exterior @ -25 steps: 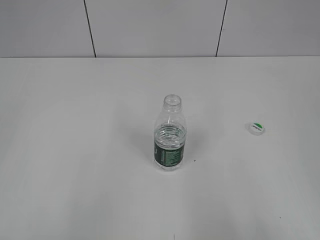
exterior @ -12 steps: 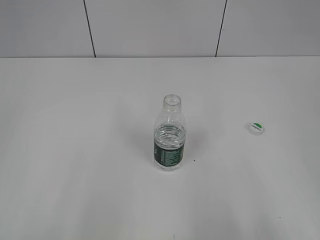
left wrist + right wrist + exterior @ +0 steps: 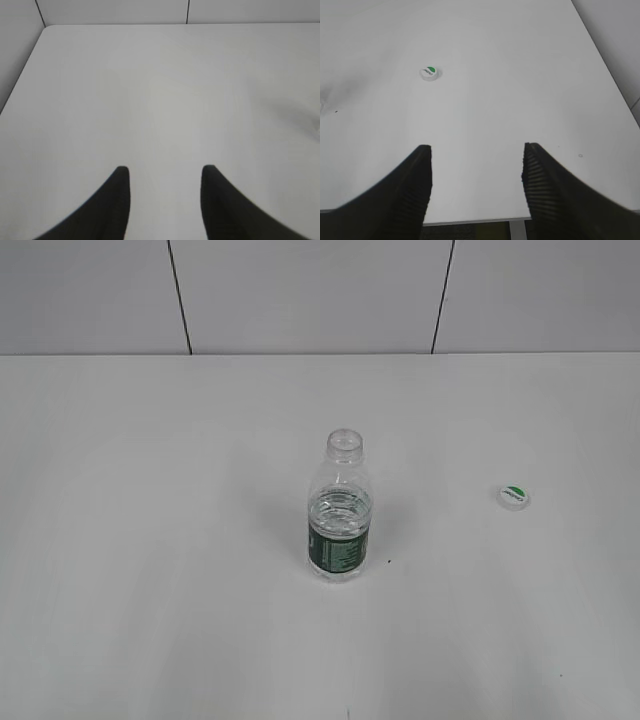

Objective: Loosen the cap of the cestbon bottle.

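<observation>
The cestbon bottle stands upright in the middle of the white table, clear with a dark green label band and an open neck with no cap on it. The cap, white with a green half-disc on top, lies on the table to the bottle's right; it also shows in the right wrist view. My right gripper is open and empty above the table's near edge, well short of the cap. My left gripper is open and empty over bare table. Neither gripper shows in the exterior view.
The white table meets a grey panelled wall at the back. Its rounded far left corner shows in the left wrist view, its right edge and near edge in the right wrist view.
</observation>
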Tool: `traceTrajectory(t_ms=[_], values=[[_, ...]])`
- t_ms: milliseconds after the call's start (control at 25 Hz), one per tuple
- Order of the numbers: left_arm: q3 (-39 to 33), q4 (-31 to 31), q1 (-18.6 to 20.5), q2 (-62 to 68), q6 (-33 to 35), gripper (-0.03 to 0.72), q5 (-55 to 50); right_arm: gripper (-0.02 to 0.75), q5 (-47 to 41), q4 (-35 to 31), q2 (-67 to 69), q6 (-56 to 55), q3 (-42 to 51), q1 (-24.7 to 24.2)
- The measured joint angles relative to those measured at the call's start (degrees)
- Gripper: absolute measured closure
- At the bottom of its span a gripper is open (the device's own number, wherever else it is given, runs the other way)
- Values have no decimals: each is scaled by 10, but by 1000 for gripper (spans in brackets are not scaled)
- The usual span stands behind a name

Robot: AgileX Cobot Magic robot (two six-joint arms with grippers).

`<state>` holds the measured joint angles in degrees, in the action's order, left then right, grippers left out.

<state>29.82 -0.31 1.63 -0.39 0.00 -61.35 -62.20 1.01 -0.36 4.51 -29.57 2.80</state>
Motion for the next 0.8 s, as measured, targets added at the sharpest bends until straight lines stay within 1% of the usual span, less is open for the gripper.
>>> traceTrajectory(t_ms=[800], values=[[0,0,0,0,0,391,0,295,0,0,0,1,0,0]])
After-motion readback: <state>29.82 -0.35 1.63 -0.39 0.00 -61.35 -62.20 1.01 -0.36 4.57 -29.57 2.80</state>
